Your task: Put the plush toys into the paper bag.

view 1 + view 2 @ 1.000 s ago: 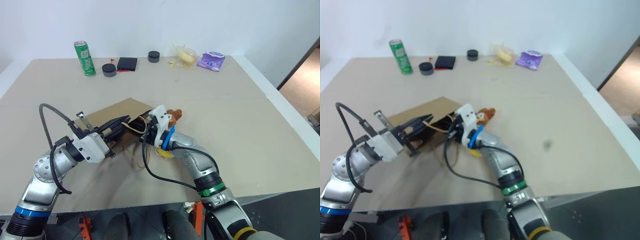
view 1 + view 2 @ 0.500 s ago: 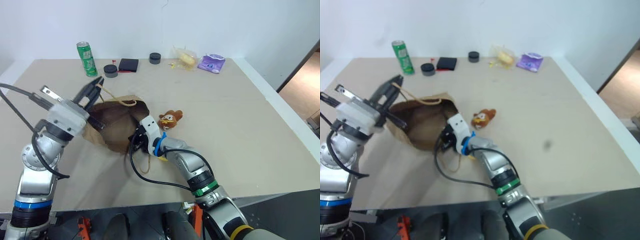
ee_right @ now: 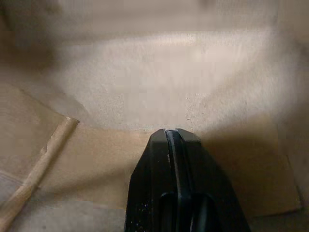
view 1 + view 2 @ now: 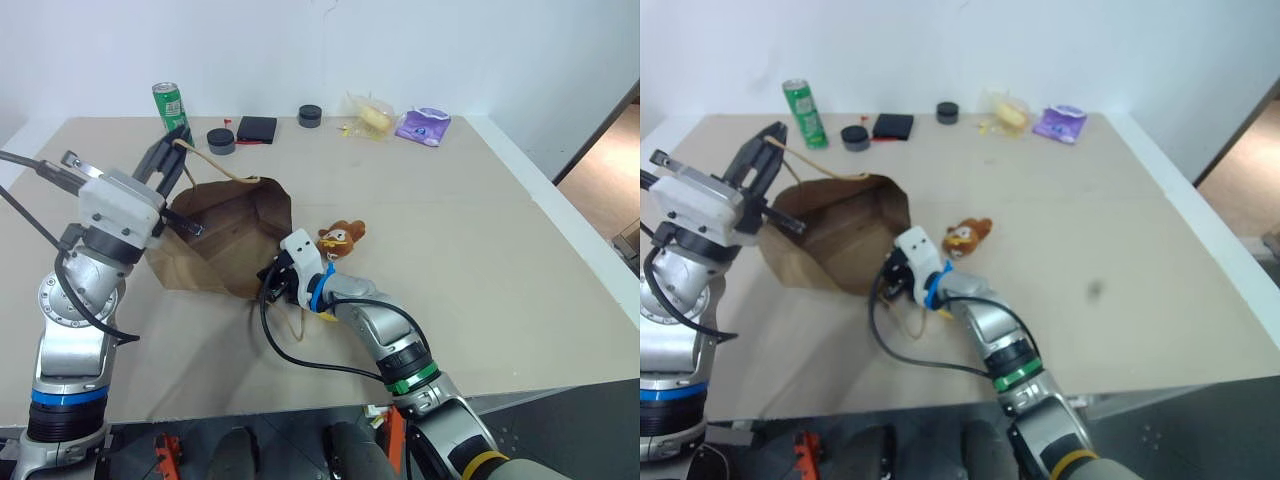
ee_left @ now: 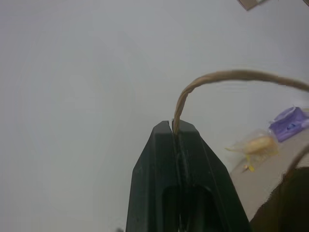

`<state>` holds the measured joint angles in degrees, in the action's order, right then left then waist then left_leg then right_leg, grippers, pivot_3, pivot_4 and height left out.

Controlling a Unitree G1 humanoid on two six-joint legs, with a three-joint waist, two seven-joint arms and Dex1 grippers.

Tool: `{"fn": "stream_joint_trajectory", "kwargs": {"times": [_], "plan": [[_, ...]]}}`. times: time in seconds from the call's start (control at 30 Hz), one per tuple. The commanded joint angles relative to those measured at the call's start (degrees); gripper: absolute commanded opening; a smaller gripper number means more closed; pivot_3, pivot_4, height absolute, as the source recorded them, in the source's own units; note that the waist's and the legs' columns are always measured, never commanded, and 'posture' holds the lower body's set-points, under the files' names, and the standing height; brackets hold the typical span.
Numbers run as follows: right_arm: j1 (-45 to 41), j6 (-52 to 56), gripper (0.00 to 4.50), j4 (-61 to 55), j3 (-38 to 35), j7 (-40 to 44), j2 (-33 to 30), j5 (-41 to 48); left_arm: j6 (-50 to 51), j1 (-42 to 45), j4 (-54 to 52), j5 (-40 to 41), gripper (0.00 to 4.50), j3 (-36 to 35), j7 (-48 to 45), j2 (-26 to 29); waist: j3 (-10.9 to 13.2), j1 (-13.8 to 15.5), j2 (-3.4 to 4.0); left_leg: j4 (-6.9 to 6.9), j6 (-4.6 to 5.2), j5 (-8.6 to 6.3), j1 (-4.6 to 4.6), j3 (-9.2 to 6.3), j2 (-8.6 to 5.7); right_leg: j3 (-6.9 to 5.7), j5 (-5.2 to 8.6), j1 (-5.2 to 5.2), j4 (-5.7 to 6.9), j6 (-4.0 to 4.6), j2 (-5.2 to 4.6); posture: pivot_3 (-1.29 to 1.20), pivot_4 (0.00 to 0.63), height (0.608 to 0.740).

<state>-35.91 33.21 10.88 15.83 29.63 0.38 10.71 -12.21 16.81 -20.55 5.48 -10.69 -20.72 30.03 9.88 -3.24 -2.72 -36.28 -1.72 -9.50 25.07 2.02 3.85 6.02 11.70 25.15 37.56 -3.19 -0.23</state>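
The brown paper bag (image 4: 225, 243) lies on its side on the table with its mouth facing right. My left gripper (image 4: 179, 149) is raised above it, shut on the bag's twisted upper handle (image 5: 212, 78), holding the mouth open. My right gripper (image 4: 269, 286) is shut, its tips (image 3: 171, 133) resting on the bag's lower lip inside the mouth. The other handle (image 4: 288, 325) lies loose on the table below it. The brown bear-like plush toy (image 4: 342, 237) lies just right of the bag, beside my right wrist. A bit of yellow (image 4: 324, 311) peeks out under that wrist.
Along the table's far edge stand a green can (image 4: 171, 105), two black round lids (image 4: 220, 140) (image 4: 309, 115), a black wallet (image 4: 255, 128), a yellowish item in clear wrap (image 4: 372, 116) and a purple pouch (image 4: 422, 124). The table's right edge (image 4: 560, 190) drops to floor.
My left gripper rose up and to the left with the handle, pulling the flat bag open. My right gripper sank slightly onto the bag's lower lip. The bear stayed put.
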Motion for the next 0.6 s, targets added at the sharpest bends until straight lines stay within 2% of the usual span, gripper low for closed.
{"fn": "stream_joint_trajectory", "kwargs": {"times": [0.03,0.1,0.2,0.3,0.4,0.47,0.6], "plan": [[-0.3,-5.3,0.02,-7.9,-4.6,5.7,-2.5,4.8,-2.6,-2.7,-2.5,-0.2,0.00,1.4,-1.2,-0.7,0.0,0.1,0.00,0.00,0.00,0.00,0.04,0.00,-0.01,0.00,0.01,0.01,-0.01,-0.02,-0.02,0.00,0.150,0.740],[-0.2,-5.1,0.02,-10.1,-5.7,7.9,-3.7,6.9,-3.0,-3.2,-2.4,-0.2,0.00,1.5,-1.3,-0.9,0.0,0.2,0.00,0.00,0.00,0.00,0.09,0.00,0.00,-0.01,0.01,0.03,-0.05,-0.02,-0.02,0.00,0.150,0.740],[-1.0,0.6,0.87,-16.8,-8.5,12.4,-7.4,13.5,-3.4,-3.7,-2.1,-0.2,0.00,1.4,-1.6,-0.9,0.0,0.2,0.00,0.04,0.00,0.00,0.04,-0.01,0.00,-0.01,0.01,0.03,-0.05,-0.01,0.00,0.00,0.150,0.740],[-2.0,4.7,2.20,-21.6,-10.9,15.9,-12.4,18.3,-3.6,-3.4,-1.7,-0.2,0.00,1.4,-1.8,-1.0,0.0,0.2,0.01,0.09,0.00,0.00,0.05,-0.01,0.00,-0.01,0.02,0.06,-0.05,0.02,0.00,0.00,0.150,0.740],[-2.5,7.6,3.76,-23.8,-12.5,19.6,-19.4,20.8,-3.9,-3.6,-1.8,-0.3,0.00,1.3,-2.1,-1.1,0.0,0.3,0.01,0.09,0.00,0.00,0.06,0.00,-0.01,-0.01,0.03,0.04,-0.10,0.02,-0.04,0.00,0.150,0.740],[-2.2,8.8,4.43,-24.0,-11.7,22.8,-25.5,19.9,-3.9,-3.7,-2.0,-0.3,0.00,1.3,-2.3,-1.1,0.0,0.4,0.01,0.12,0.00,0.00,0.06,0.00,-0.01,-0.01,0.04,0.04,-0.13,0.02,-0.04,0.00,0.150,0.740],[1.3,8.3,4.43,-23.4,-9.1,28.5,-35.8,17.4,-4.2,-3.8,-2.1,-0.2,0.00,0.9,-2.7,-0.8,0.0,0.5,0.01,0.21,-0.01,-0.01,0.05,0.03,-0.02,0.00,0.04,0.05,-0.26,0.03,-0.09,0.00,0.150,0.740]]}}
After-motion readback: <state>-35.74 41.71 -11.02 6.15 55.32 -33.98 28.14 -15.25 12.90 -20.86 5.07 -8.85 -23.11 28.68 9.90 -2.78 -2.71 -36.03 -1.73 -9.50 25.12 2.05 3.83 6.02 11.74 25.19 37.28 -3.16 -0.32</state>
